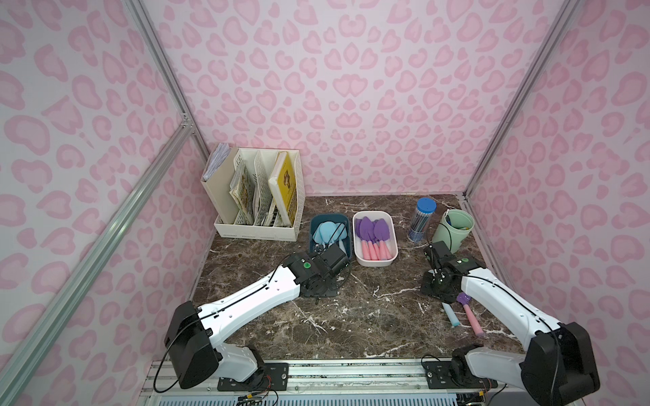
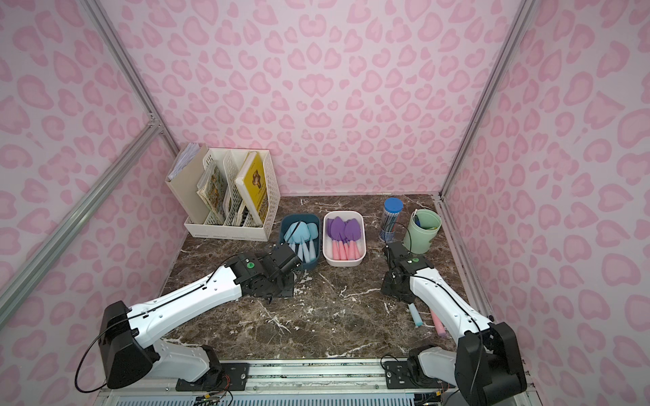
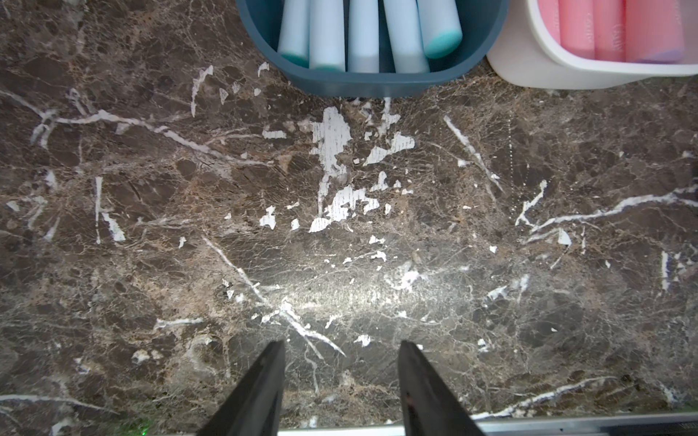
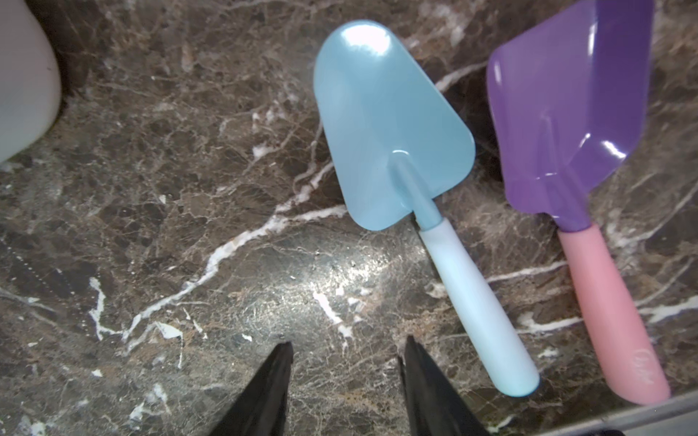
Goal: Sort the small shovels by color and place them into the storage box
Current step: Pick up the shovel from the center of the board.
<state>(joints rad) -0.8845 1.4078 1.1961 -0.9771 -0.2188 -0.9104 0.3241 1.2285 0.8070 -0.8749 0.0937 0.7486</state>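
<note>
Two small shovels lie on the marble near my right arm. One is a light blue shovel (image 4: 396, 124) (image 1: 451, 315). Beside it is a purple-bladed shovel with a pink handle (image 4: 566, 113) (image 1: 470, 318). My right gripper (image 4: 347, 343) hangs open over bare table close to the blue handle, touching nothing. A dark blue storage box (image 1: 349, 242) (image 3: 377, 85) holds several light blue shovels (image 1: 325, 230). The white storage box (image 1: 376, 262) (image 3: 528, 64) next to it holds several purple shovels (image 1: 373, 228). My left gripper (image 3: 340, 343) is open and empty just in front of the blue box.
A cream file rack with books (image 1: 256, 197) stands at the back left. At the back right are a clear tube of pencils with a blue cap (image 1: 420, 219) and a green cup (image 1: 455, 228). Pink patterned walls enclose the table on three sides.
</note>
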